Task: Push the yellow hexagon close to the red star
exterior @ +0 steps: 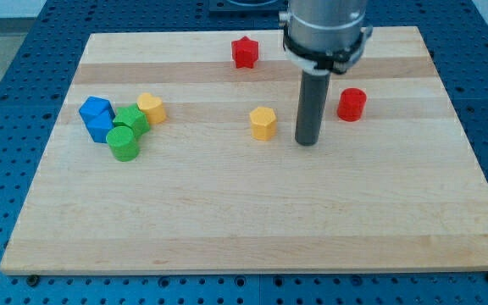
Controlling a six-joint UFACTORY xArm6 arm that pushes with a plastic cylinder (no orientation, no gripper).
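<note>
Tip (307, 141) sits just right of the yellow hexagon (263, 123) (light, rigid, slides easily); no gripper fitted; push its lower face toward the red star (244, 52).

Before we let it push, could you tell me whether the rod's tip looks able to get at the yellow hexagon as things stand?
Probably yes. My tip stands just to the view's right of the yellow hexagon, apart from it, with only bare board between them. The red cylinder lies on the tip's far side, out of the way.
</note>
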